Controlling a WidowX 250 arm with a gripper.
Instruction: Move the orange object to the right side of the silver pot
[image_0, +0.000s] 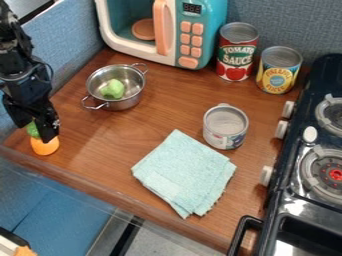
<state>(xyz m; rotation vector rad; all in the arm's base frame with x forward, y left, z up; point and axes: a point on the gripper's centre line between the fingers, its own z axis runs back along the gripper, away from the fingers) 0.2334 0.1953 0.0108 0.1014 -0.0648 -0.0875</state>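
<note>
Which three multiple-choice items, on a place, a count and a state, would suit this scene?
1. In the picture, where is the orange object relative to the silver pot?
A) right of it
B) inside it
C) lower left of it

2. How many cans are there?
A) three
B) two
C) five

3. How does the cloth lie?
A) rolled up
B) folded flat
C) crumpled into a ball

1: C, it shows near the left edge, below the pot.
2: A, a red can, a yellow can and a silver can.
3: B, stacked layers show at its edges.
</note>
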